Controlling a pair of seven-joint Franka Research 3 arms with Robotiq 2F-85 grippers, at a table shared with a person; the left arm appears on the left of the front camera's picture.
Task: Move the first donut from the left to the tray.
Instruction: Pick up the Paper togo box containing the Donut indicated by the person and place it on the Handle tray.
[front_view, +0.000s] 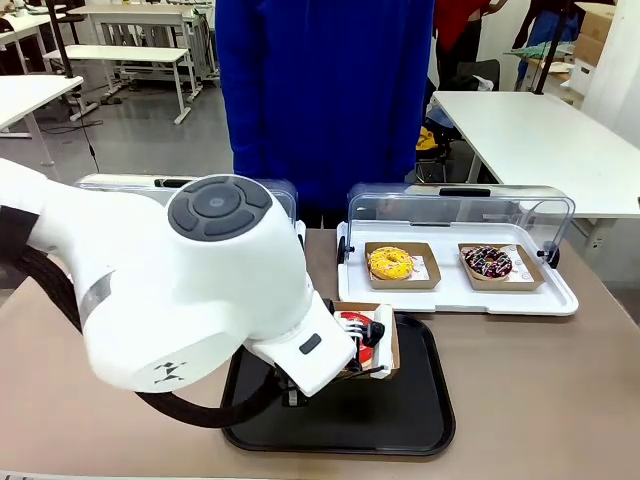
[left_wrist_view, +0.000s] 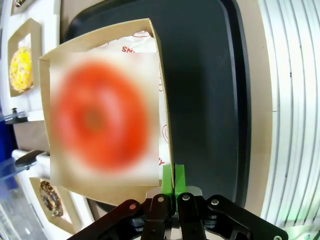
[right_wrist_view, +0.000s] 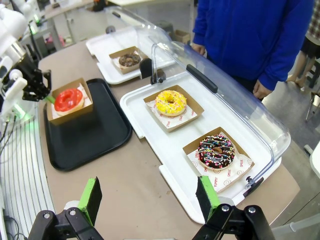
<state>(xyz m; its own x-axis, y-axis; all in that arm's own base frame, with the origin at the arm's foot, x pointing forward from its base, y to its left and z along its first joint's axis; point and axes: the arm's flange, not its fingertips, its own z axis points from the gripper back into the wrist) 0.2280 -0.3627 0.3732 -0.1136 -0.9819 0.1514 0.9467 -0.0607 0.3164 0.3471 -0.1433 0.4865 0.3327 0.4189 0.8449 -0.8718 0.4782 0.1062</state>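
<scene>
1. Red donut (right_wrist_view: 68, 99) sits in its brown cardboard dish (right_wrist_view: 75, 114). The dish is over the far part of the black tray (right_wrist_view: 95, 137); can't tell if it's touching down yet or just above.
2. Left gripper (left_wrist_view: 173, 181) is pinched shut on the dish's thin side wall, green pads either side of the cardboard. Prob. chosen so the icing isn't touched and the donut rides along in the dish.
3. In the front view the left arm's big white wrist covers most of the dish; just the donut's red edge (front_view: 356, 324) and a dish corner (front_view: 390, 350) peek out over the tray (front_view: 420, 410).
4. Judgement: task nearly done. Dish needs to rest flat on the tray, then the grip can let go. Edge-only grip means the dish could tip if released early.
5. Right gripper (right_wrist_view: 150, 200) hangs wide open, holding nothing, over the near-right table, well apart from the tray.
6. Right of the tray: white tray (right_wrist_view: 145, 117) w/ clear lid (right_wrist_view: 220, 95) propped up, holding the yellow donut (right_wrist_view: 171, 102) and a chocolate sprinkled donut (right_wrist_view: 216, 150), each in own dish.
7. Second white tray farther left holds another brown donut (right_wrist_view: 129, 59).
8. Person in blue top (front_view: 325, 90) stands at far side, hand (right_wrist_view: 262, 90) hanging by the table edge, not involved.
</scene>
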